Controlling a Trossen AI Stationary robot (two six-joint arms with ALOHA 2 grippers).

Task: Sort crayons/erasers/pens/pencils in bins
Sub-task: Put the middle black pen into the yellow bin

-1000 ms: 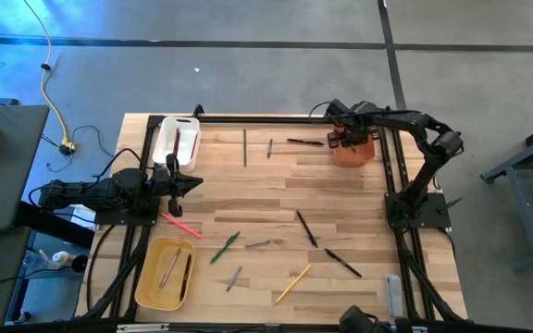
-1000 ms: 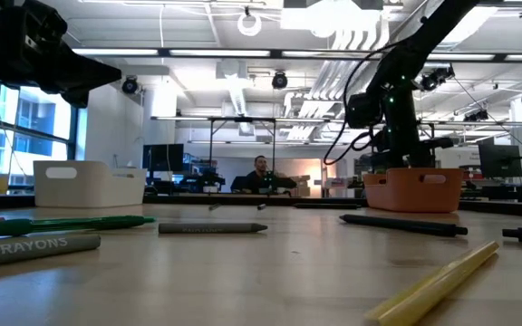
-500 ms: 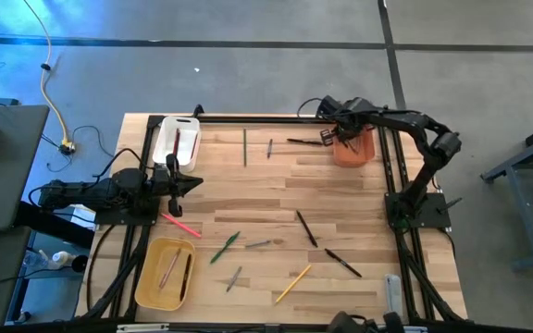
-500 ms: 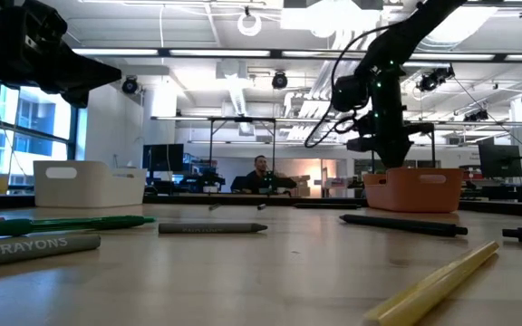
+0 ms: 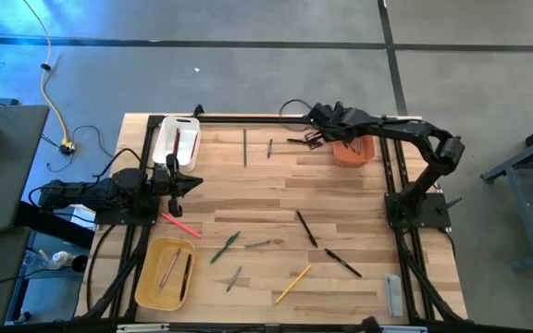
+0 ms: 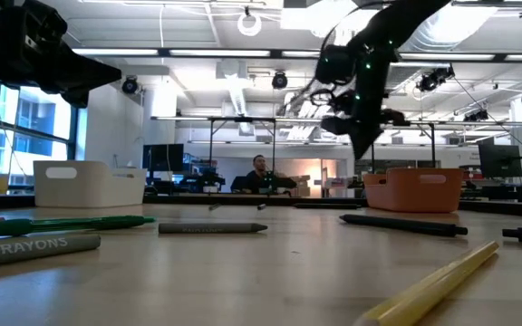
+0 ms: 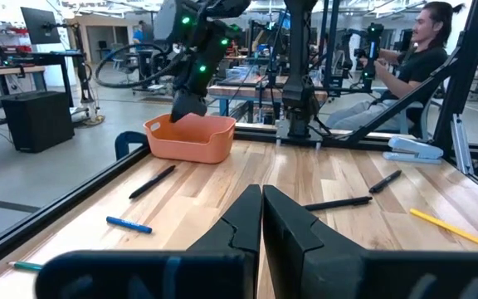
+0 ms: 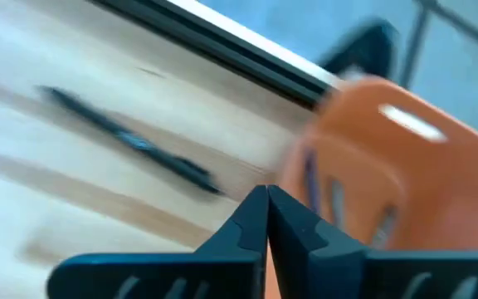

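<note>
Since a second ago the right pincer (image 5: 315, 139) has swung away from the orange bin (image 5: 354, 150) and closed its fingers; it now hangs just beside the bin's rim, above the black pen (image 5: 303, 141) lying at the far edge of the surface (image 5: 340, 213).

Judging by that position, the pen looks like the next pick. To do it well, the arm should open before it comes down, turn its fingers across the pen's length, and settle low enough to catch the shaft near the middle, so it does not roll toward the metal rail.

Both fingers of the right pincer are pressed together in its own wrist view, and nothing sits between them. The left pincer (image 7: 261, 218) waits near the white bin (image 5: 176, 141), also shut and empty. Other pens and crayons lie scattered mid-surface, and a few already rest in the yellow bin (image 5: 166, 274).
</note>
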